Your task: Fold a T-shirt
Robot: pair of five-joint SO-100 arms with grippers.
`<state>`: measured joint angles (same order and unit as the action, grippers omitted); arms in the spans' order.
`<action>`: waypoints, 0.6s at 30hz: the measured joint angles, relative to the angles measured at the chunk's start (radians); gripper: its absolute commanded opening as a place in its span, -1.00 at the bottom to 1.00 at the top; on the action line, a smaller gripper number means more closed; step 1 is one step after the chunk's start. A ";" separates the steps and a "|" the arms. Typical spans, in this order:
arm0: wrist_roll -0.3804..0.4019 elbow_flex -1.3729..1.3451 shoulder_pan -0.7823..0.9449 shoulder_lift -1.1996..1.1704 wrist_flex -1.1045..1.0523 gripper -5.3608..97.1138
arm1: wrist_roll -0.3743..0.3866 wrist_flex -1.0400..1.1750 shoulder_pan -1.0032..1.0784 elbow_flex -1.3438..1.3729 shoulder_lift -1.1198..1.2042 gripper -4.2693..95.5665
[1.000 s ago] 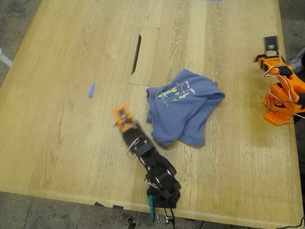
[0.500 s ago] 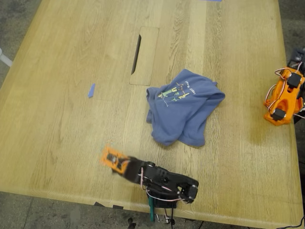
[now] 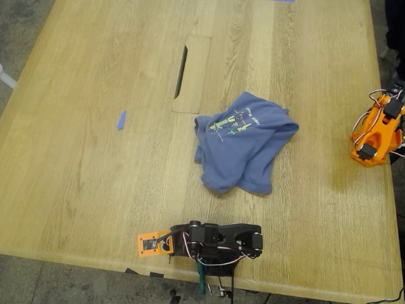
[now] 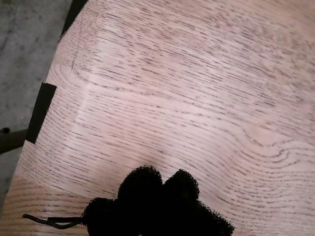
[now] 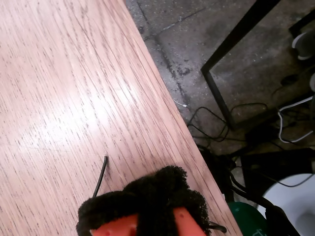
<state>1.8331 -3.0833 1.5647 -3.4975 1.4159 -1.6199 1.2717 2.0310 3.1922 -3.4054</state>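
Note:
The slate-blue T-shirt [image 3: 243, 142] lies crumpled in a heap near the table's middle, its yellow-green print and white lettering [image 3: 233, 120] facing up. My first gripper [image 3: 147, 244] lies low at the table's near edge, well short of the shirt. In the first wrist view its black foam pads [image 4: 160, 184] touch each other over bare wood, with nothing between them. My second arm [image 3: 376, 130] sits folded at the exterior view's right edge, away from the shirt. My second gripper [image 5: 160, 184] looks shut and empty, hovering over the table's edge.
A cable-slot panel [image 3: 192, 73] is set into the wood beyond the shirt. A small blue tape strip [image 3: 121, 120] sits toward the exterior view's left. Black tape [image 4: 42, 113] marks the near table edge. Cables and a black frame [image 5: 231, 123] lie on the floor beside the table.
My first arm has swung back from beside the shirt and folded down flat along the near edge. My second arm has pulled back and folded up at the exterior view's right edge. The shirt has not moved.

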 measured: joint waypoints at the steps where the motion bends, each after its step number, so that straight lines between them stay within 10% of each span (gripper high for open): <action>1: 0.014 0.000 0.000 0.000 -0.002 -0.90 | 0.005 0.000 0.002 0.002 0.000 -0.91; 18: 0.028 0.000 0.000 0.000 -0.002 -0.90 | 0.025 -0.011 0.002 0.005 0.000 -0.91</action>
<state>1.8607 -3.0833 1.5647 -3.4975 1.4143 -1.5953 1.2609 2.0325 3.1968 -3.4054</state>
